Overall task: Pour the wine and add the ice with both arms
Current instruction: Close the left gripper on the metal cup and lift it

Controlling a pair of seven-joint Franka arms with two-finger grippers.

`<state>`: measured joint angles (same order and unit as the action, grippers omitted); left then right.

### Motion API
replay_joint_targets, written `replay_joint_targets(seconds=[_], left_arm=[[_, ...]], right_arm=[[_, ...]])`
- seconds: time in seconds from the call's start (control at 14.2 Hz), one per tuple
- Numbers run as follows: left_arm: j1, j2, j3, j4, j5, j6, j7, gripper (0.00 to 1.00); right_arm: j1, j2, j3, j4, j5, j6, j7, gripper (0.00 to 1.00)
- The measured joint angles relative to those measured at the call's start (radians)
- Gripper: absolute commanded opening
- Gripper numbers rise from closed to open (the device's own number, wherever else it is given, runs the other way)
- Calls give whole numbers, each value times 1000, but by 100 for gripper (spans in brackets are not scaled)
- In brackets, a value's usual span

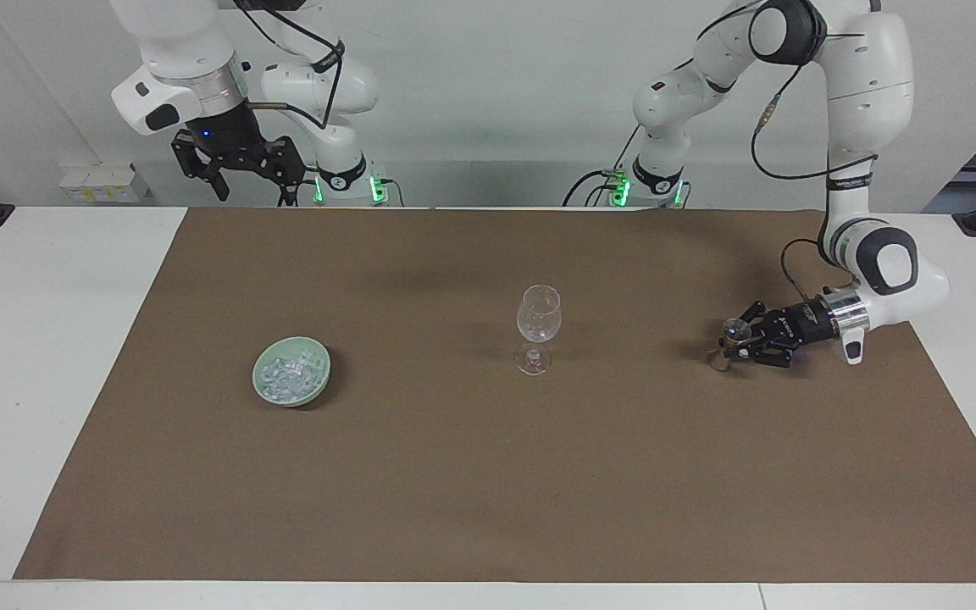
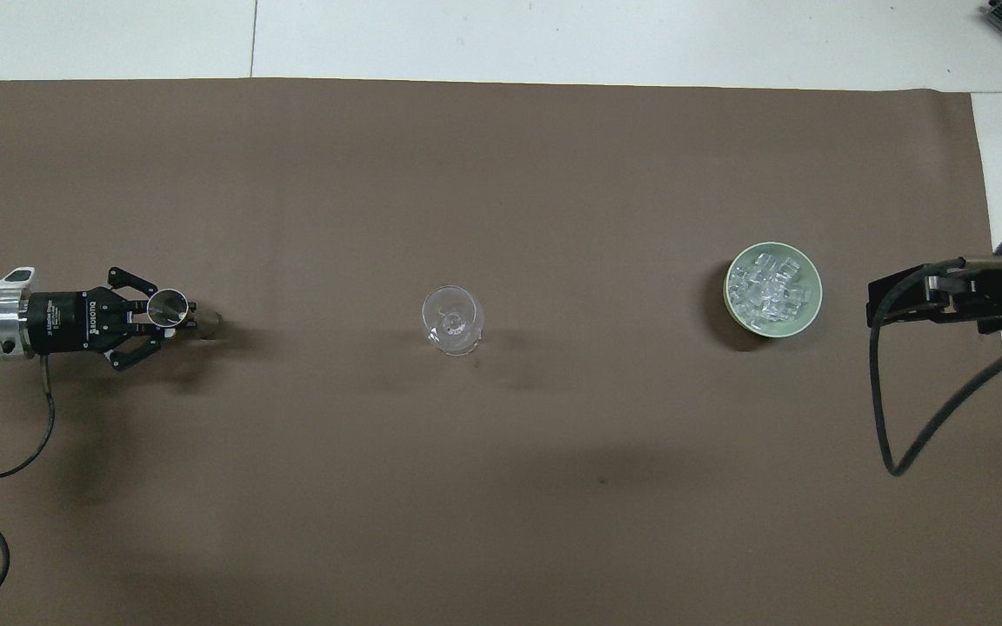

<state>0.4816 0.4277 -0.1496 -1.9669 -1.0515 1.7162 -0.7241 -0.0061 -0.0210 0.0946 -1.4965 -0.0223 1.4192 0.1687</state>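
An empty clear wine glass (image 1: pixel 538 326) (image 2: pixel 452 319) stands upright mid-mat. Toward the left arm's end, my left gripper (image 1: pixel 742 343) (image 2: pixel 177 317) lies low and level over the mat, shut on the waist of a small shiny metal hourglass-shaped measuring cup (image 1: pixel 734 327) (image 2: pixel 168 304), whose base (image 1: pixel 718 363) is at the mat. The wine is out of view; I cannot tell if the cup holds any. The ice (image 1: pixel 288 373) (image 2: pixel 769 286) fills a pale green bowl (image 1: pixel 315 391) (image 2: pixel 805 317) toward the right arm's end. My right gripper (image 1: pixel 255 182) (image 2: pixel 897 300) waits open, high over the table edge by its base.
A brown mat (image 1: pixel 488 491) (image 2: pixel 501 174) covers most of the white table (image 1: pixel 30 339). A black cable (image 2: pixel 888 417) loops down from the right arm over the mat's edge beside the bowl.
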Motion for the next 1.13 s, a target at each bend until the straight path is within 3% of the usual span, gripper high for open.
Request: replay_joint_targets(seconds=[0.42,0.78,1.13], left_arm=[[-10,-62,-9,35,-2,-24,-134,0],[-86,-174,-12,43,-2,-23,-291,0],[-172,-231,-17,55,-2,2,-434,0]], right_arm=[[0,0,0,0,0,0,0,100],[0,0,0,0,0,0,0,100],[0,0,0,0,0,0,0,100]])
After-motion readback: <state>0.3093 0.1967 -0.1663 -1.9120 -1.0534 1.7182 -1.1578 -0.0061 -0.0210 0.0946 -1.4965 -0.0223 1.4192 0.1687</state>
